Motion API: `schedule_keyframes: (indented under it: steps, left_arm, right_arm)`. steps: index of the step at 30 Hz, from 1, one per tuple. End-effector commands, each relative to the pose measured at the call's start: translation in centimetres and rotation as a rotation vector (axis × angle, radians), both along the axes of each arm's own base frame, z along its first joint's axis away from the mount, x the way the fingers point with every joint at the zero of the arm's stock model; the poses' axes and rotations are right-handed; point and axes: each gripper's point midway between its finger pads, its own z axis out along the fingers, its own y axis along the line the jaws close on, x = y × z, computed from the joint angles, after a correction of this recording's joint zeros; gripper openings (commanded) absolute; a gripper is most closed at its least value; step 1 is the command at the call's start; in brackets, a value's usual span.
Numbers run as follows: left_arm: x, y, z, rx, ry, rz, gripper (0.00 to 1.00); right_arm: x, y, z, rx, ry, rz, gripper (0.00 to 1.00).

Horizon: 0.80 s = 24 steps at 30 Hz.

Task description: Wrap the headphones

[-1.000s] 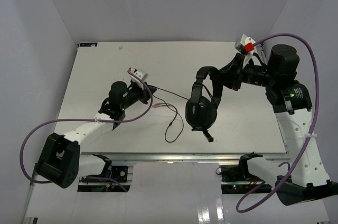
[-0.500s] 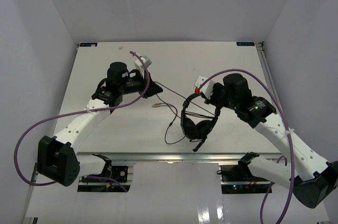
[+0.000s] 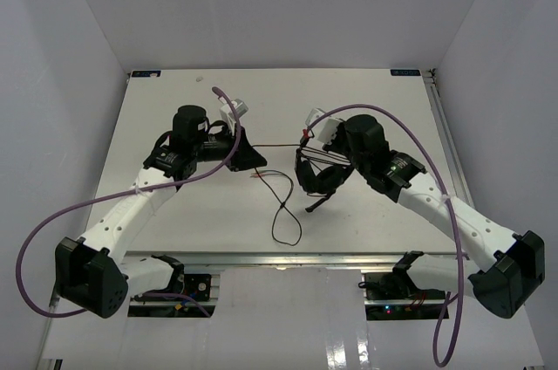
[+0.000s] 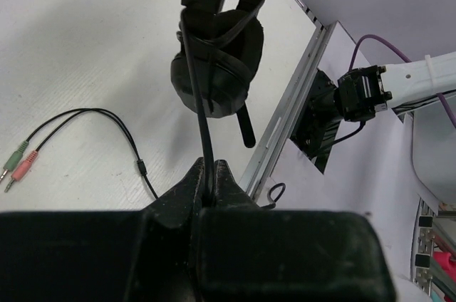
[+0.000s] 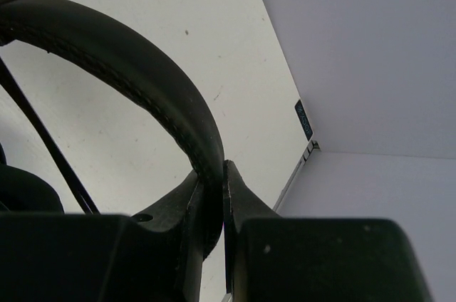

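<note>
The right wrist view cuts the headphones [image 5: 135,81] off at its left edge, showing mostly headband.

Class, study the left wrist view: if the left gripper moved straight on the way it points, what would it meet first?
Likely the headphones, straight ahead along the cable that the left gripper pinches; depth is hard to judge.

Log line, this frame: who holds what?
left gripper: jaws shut on thin black cable | right gripper: jaws shut on headband of black padded headphones | pink and green plugs: lying on white table
</note>
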Motion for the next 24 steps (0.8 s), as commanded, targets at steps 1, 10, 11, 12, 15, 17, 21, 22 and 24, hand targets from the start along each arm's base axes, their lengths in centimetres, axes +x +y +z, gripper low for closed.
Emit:
schedule_keyframes:
  steps: [1, 10, 11, 12, 15, 17, 21, 22, 24]
  left_arm:
    - [-1.3, 0.0, 3.8, -0.059, -0.044, -0.042, 0.00]
    - [-3.2, -0.9, 6.8, -0.168, 0.054, -0.121, 0.01]
    - [-3.4, -1.0, 7.0, -0.181, 0.072, -0.129, 0.02]
    - [-3.6, -1.2, 6.9, -0.186, 0.083, -0.136, 0.03]
    - [-4.1, -1.7, 6.3, -0.206, 0.119, -0.145, 0.10]
    - [-4.1, -2.2, 5.9, -0.223, 0.132, -0.134, 0.12]
    - [-3.6, -3.7, 6.2, -0.292, 0.149, -0.085, 0.20]
    - [-3.3, -4.2, 6.4, -0.311, 0.138, -0.071, 0.21]
    - [-2.7, -5.7, 7.0, -0.332, 0.104, -0.048, 0.25]
  right_arm:
    - [2.2, -2.3, 2.5, -0.017, -0.126, -0.166, 0.08]
    - [5.1, -1.8, 4.5, 0.087, -0.220, -0.307, 0.08]
    - [5.3, -1.8, 4.8, 0.104, -0.227, -0.320, 0.08]
    - [5.5, -1.8, 5.1, 0.121, -0.232, -0.339, 0.08]
    - [6.5, -1.1, 6.5, 0.218, -0.245, -0.362, 0.08]
    - [7.0, -0.5, 7.1, 0.317, -0.238, -0.386, 0.08]
    - [8.0, 1.0, 6.9, 0.451, -0.172, -0.429, 0.08]
    - [8.1, 1.5, 6.7, 0.489, -0.144, -0.442, 0.08]
    - [8.4, 2.0, 6.9, 0.558, -0.112, -0.466, 0.08]
